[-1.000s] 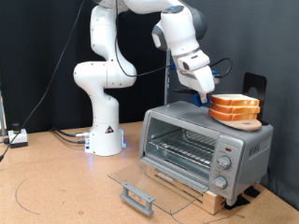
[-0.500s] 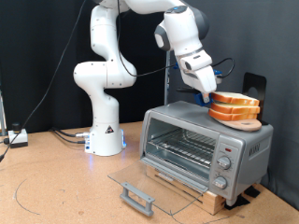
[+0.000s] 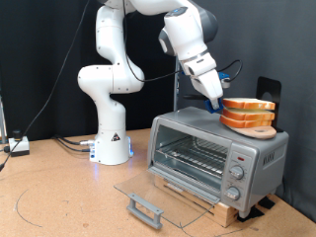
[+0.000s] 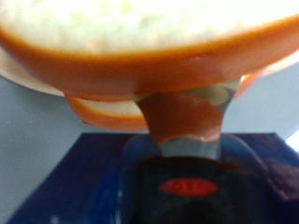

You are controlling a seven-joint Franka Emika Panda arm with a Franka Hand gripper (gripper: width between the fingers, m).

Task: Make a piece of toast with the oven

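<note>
A: Exterior view first. We have the gripper [image 3: 214, 103] hanging at the stack of slices [image 3: 247, 114] on top of the oven [image 3: 215, 155], right by the stack's left edge. We can't tell whether it touches.

B: Jaws?

A: Too small here, we can't tell how far apart they are, but there's a dark handle held between them. Oven door [image 3: 163, 193] lies dropped flat with its bar handle [image 3: 144, 208] in front, wire rack [image 3: 194, 156] bare, so we judge the cavity is set to take bread. Oven is silver-grey and boxy, round knobs [image 3: 235, 174] down the exterior view's right.

B: Wrist view?

A: The piece of toast [image 4: 149, 42] fills the frame, pale cream face, orange-brown rounded crust, another slice [image 4: 107, 109] under it. We take the top one as the task's slice, on the pile. A blurry dark shape with a red mark sits close to the lens; the fingers aren't clear, so no call on the jaws' gap.
</note>
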